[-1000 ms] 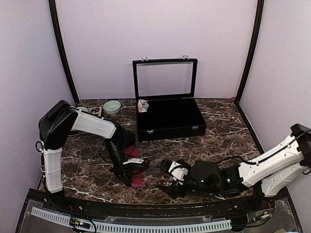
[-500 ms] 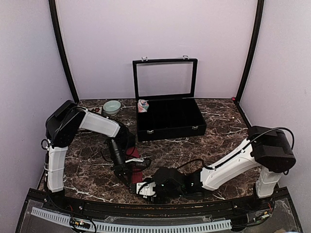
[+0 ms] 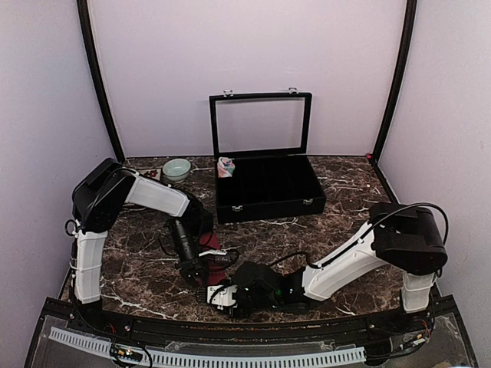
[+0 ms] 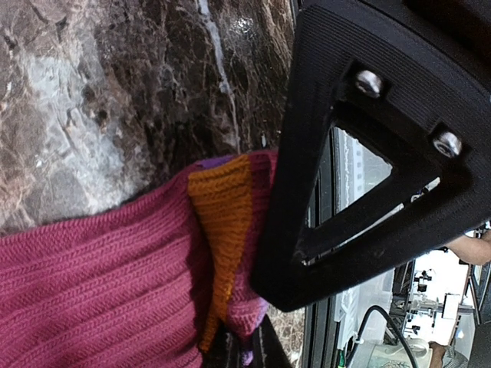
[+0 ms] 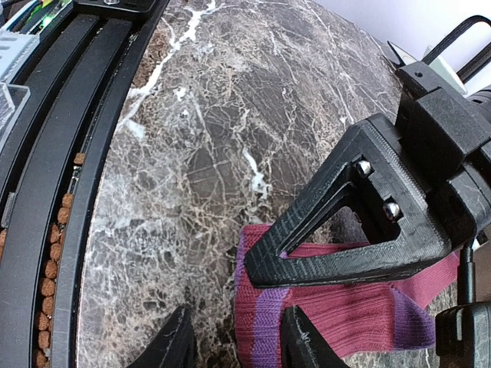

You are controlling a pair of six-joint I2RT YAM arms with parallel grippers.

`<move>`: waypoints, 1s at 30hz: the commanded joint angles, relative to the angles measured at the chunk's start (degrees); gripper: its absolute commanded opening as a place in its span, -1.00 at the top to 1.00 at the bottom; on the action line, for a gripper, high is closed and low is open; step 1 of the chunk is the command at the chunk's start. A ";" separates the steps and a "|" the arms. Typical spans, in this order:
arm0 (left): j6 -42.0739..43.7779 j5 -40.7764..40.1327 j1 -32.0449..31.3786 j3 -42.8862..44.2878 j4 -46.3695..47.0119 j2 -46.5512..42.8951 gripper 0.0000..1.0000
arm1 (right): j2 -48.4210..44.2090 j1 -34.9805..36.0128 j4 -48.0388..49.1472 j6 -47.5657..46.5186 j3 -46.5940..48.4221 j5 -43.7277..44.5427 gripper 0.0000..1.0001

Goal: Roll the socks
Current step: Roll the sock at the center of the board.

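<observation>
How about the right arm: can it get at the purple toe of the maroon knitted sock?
Probably yes: the right gripper stands open at the purple toe of the maroon sock, nothing in between. The left gripper pinches the orange cuff.

a lab test booth: lilac walls (image 3: 245, 46) enclose a marble table (image 3: 353, 203)

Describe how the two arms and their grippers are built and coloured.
The left arm and right arm have white link shells between bulky black joint housings, with thin black cables looping alongside. The left gripper and right gripper have black fingers; the left one's finger is a ribbed triangular open frame with two silver screws.
</observation>
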 commanded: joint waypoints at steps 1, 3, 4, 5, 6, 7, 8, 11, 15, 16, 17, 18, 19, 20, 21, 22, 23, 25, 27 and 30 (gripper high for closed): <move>-0.03 -10.17 0.21 -1.62 4.97 2.31 0.86 | 1.41 -0.35 3.35 1.08 -0.73 1.35 0.22; 0.33 -10.29 0.26 -1.68 4.81 2.22 0.85 | 1.91 -0.59 3.48 1.50 -0.63 1.25 0.23; 0.35 -10.38 0.26 -1.62 4.76 2.11 0.84 | 2.17 -0.69 3.46 1.67 -0.38 1.13 0.25; 0.32 -10.36 0.26 -1.64 4.79 2.01 0.84 | 2.57 -0.82 3.33 1.89 -0.26 1.26 0.27; 0.32 -10.37 0.26 -1.62 4.83 1.96 0.83 | 2.86 -0.94 3.37 2.25 -0.14 1.34 0.30; 0.20 -10.15 0.26 -1.48 4.76 1.82 0.82 | 3.02 -1.15 3.30 2.71 -0.25 1.08 0.35; 0.15 -10.00 0.26 -1.36 4.75 1.61 0.82 | 3.19 -1.35 3.12 3.27 -0.36 0.75 0.44; 0.09 -9.53 0.26 -1.34 5.01 0.80 0.81 | 3.61 -1.66 3.00 5.55 -1.31 -0.12 0.60; 0.10 -9.17 0.26 -1.48 5.17 -0.25 0.80 | 4.10 -1.81 2.95 8.10 -2.20 -1.23 0.71; -0.14 -9.17 0.26 -1.69 5.56 -0.69 0.79 | 4.23 -1.91 2.79 8.70 -2.18 -1.64 0.76; -0.54 -9.23 0.25 -2.06 6.08 -1.34 0.77 | 4.42 -2.00 2.44 9.25 -2.10 -2.02 0.83; -1.15 -9.41 0.26 -2.58 6.86 -2.28 0.74 | 4.60 -2.09 2.24 9.90 -2.06 -2.33 0.86; -1.82 -9.65 0.38 -3.42 8.09 -3.70 0.69 | 4.77 -2.23 2.06 10.68 -2.03 -2.41 0.90; -2.97 -9.96 0.59 -4.71 9.82 -5.50 0.63 | 5.00 -2.35 1.57 11.45 -2.12 -2.61 0.92; -4.35 -10.30 0.92 -5.95 11.83 -7.75 0.59 | 5.25 -2.52 1.24 12.31 -2.19 -2.98 0.94; -5.53 -10.71 1.30 -7.50 14.38 -10.21 0.54 | 5.53 -2.67 0.69 12.91 -2.27 -3.45 0.96; -6.07 -11.43 1.71 -9.19 16.29 -12.96 0.50 | 5.74 -2.66 0.16 13.40 -2.38 -3.83 0.97; -7.45 -14.03 2.14 -12.29 19.86 -17.81 0.45 | 5.89 -2.73 -0.76 14.52 -2.77 -4.33 0.99; -9.07 -16.18 2.61 -14.85 22.57 -21.69 0.43 | 5.87 -2.93 -1.62 15.58 -2.84 -5.05 1.00; -11.62 -20.55 3.35 -18.19 27.49 -28.50 0.40 | 6.04 -3.75 -5.99 17.75 -1.10 -6.83 1.00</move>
